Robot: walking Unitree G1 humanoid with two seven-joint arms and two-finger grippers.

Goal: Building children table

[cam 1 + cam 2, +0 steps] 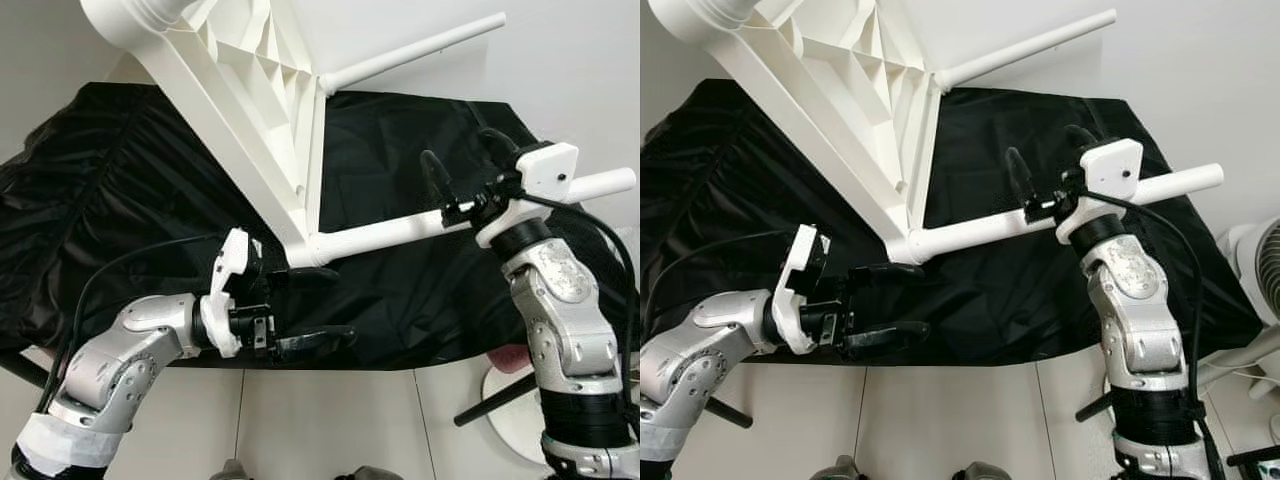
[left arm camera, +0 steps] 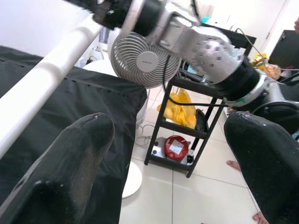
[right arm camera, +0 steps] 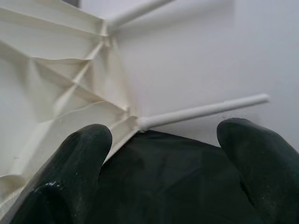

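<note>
White tabletop [image 1: 250, 110] stands tilted on the black-covered desk [image 1: 120, 200]. Right gripper [image 1: 470, 185], fingers apart, moves above the near leg [image 1: 400, 232], not clamped. Left gripper [image 1: 315, 310], fingers apart, sits just under the leg socket. Risk: unheld tabletop tips or the leg slips out.
</note>
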